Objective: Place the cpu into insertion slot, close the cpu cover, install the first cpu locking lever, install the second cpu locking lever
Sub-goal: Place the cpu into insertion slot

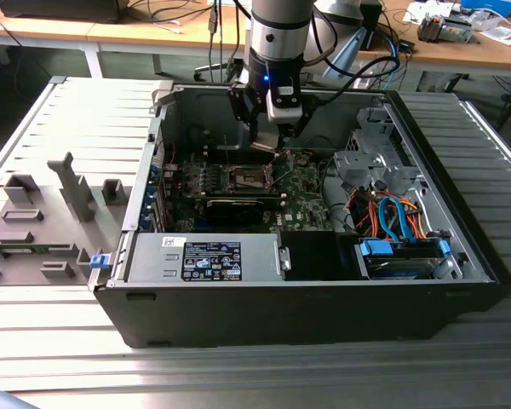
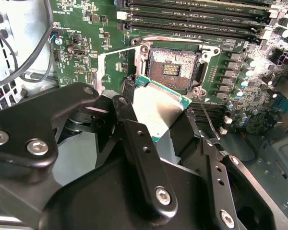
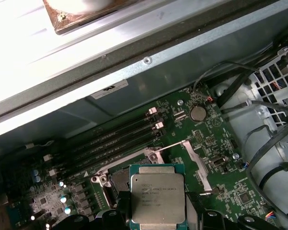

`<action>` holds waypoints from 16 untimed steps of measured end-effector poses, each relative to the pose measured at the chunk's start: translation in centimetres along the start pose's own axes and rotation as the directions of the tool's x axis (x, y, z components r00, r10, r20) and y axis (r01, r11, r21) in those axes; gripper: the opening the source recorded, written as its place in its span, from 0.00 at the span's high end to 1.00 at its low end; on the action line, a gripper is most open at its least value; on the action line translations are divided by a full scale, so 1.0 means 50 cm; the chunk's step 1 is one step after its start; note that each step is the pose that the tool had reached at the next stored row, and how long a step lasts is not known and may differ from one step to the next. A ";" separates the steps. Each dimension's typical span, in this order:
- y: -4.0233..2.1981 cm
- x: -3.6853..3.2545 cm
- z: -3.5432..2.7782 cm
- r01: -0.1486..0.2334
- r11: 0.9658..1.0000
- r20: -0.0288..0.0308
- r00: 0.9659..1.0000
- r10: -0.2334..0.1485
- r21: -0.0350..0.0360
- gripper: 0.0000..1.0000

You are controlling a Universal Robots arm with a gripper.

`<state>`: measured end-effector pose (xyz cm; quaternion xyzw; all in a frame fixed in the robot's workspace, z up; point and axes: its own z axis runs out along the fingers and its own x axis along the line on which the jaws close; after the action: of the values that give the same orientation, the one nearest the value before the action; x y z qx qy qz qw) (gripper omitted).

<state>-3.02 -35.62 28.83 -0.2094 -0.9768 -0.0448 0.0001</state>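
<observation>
Gripper [image 2: 161, 115]: pinching the cpu [image 3: 158, 199] by two opposite edges, inside the open computer case [image 1: 324, 298]
Cpu: held tilted just above the insertion slot [image 2: 174, 69], not seated
Insertion slot: bare, dark middle exposed
Cpu cover [image 3: 198, 160]: swung open beside the slot

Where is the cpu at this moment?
In the second wrist view, the cpu is clamped in the gripper, just short of the empty insertion slot.

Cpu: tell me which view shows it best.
The first wrist view: the cpu, held in the gripper, turns its metal top squarely to the camera. The second wrist view shows it tilted, partly behind a finger. In the exterior view it is too small to judge.
</observation>
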 end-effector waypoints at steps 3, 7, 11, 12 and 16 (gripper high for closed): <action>0.000 0.000 0.000 -0.004 1.000 0.000 1.000 0.004 0.000 0.46; 0.000 0.000 0.000 -0.011 1.000 0.001 1.000 0.011 0.000 0.46; 0.000 0.000 0.000 -0.019 1.000 0.002 1.000 0.019 0.000 0.46; 0.000 0.000 0.000 -0.020 1.000 0.002 1.000 0.020 0.000 0.46; 0.000 0.000 0.000 -0.029 1.000 0.003 1.000 0.029 -0.001 0.46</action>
<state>-3.02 -35.62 28.84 -0.2237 -0.9736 -0.0447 -0.0006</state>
